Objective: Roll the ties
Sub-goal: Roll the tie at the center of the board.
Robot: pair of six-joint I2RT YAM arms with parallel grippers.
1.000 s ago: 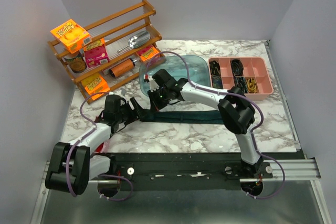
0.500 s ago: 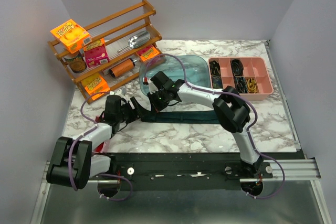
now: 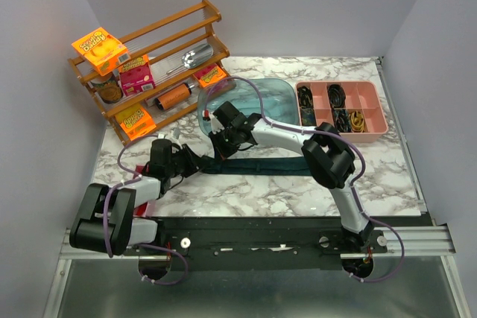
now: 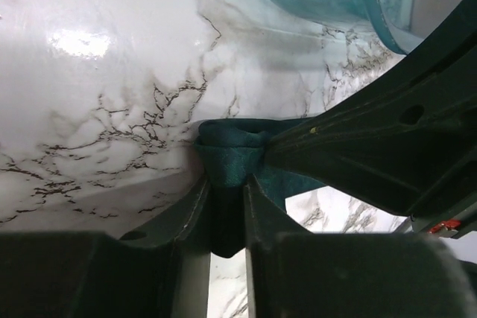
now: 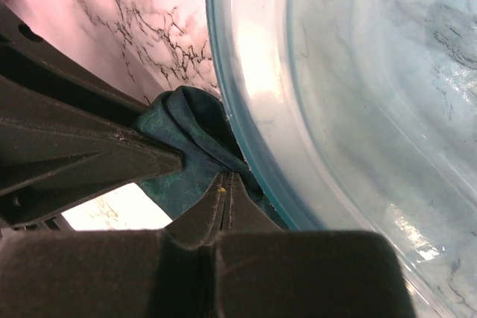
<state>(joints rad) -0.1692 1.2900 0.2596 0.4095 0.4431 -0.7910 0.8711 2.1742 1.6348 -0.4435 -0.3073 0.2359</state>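
Inspecting the bench [image 3: 261, 191] from above: the tie [image 3: 261, 165] lies flat along its middle, running left to right just in front of the tub [image 3: 261, 98], with its left end gathered into a small fold where both arms meet. The left end effector [image 3: 195, 163] sits at that fold; its wrist view shows the fingers [image 4: 190, 210] on either side of the bunched teal fabric and pressing on it, so it is gripping the tie. The right end effector [image 3: 218, 153] comes in from the tub side and meets the same fold. Its wrist view shows the jaws closed together, tips at the fabric and close against the tub's rim; whether cloth is pinched between them cannot be told. The folded end rests on the marble, just beside the tub wall. The remainder of the tie extends to the right, passing under the right arm. A wooden rack [image 3: 149, 80] holding boxes and a scoop stands at the far left corner, and a pink tray [image 3: 335, 84] with compartments sits at the far right, next to the tub.
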